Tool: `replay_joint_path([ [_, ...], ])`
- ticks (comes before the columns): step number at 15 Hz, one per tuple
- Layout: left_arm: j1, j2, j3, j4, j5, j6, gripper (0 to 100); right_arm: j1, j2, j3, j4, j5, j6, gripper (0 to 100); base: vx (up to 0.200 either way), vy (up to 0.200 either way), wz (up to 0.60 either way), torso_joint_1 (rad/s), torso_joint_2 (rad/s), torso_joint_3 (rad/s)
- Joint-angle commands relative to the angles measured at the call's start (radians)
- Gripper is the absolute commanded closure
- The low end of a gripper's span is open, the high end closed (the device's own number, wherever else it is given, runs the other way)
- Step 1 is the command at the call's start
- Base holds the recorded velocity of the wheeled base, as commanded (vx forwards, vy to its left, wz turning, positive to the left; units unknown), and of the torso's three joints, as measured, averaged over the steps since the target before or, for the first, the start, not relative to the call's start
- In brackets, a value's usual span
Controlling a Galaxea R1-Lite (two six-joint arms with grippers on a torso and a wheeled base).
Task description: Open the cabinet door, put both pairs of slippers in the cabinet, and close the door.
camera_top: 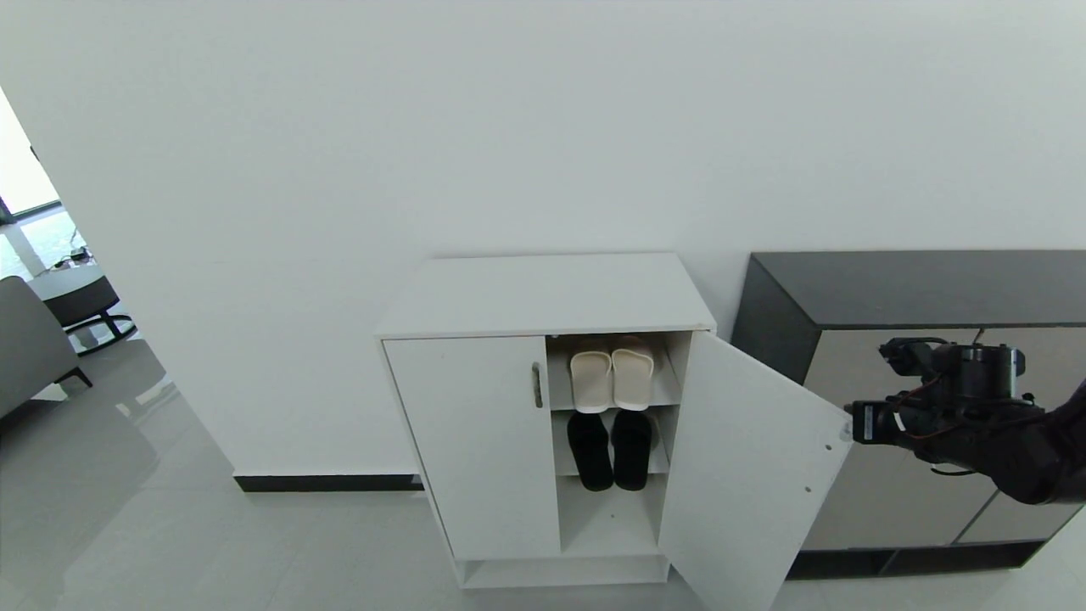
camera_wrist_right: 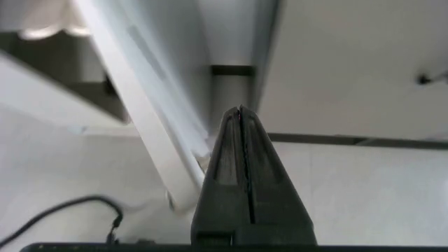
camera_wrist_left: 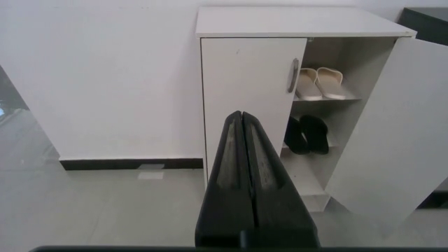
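The white cabinet [camera_top: 543, 297] stands against the wall with its left door [camera_top: 475, 441] closed and its right door [camera_top: 747, 475] swung wide open. A cream pair of slippers [camera_top: 611, 379] lies on the upper shelf, and a black pair [camera_top: 609, 450] on the shelf below. My right gripper [camera_top: 853, 422] is shut, its tip at the outer edge of the open door. In the right wrist view its tip [camera_wrist_right: 240, 110] rests close to the door's edge [camera_wrist_right: 150, 105]. My left gripper [camera_wrist_left: 241, 115] is shut and empty, held back from the cabinet front [camera_wrist_left: 245, 91].
A dark sideboard [camera_top: 916, 288] with a mirrored front stands right of the cabinet, behind the open door. A grey armchair [camera_top: 25, 339] and a round table [camera_top: 81, 293] are far off at the left. Glossy open floor [camera_top: 212, 552] lies before the cabinet.
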Motion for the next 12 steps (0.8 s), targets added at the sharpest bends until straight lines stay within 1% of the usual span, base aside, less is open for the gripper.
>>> replay_joint_path([
  [1,0.0,0.001,0.0,0.001,0.001,-0.001,100,0.038,-0.048,0.03,-0.002,0.0,0.001,100,0.0,0.0,0.0,0.0,0.0,0.0],
  [8,0.0,0.001,0.0,-0.001,0.001,-0.001,100,0.038,-0.048,0.035,-0.002,-0.001,0.006,100,0.0,0.0,0.0,0.0,0.0,0.0],
  [12,0.0,0.001,0.0,0.001,0.001,-0.001,100,0.07,-0.032,0.041,-0.002,-0.001,0.007,100,0.0,0.0,0.0,0.0,0.0,0.0],
])
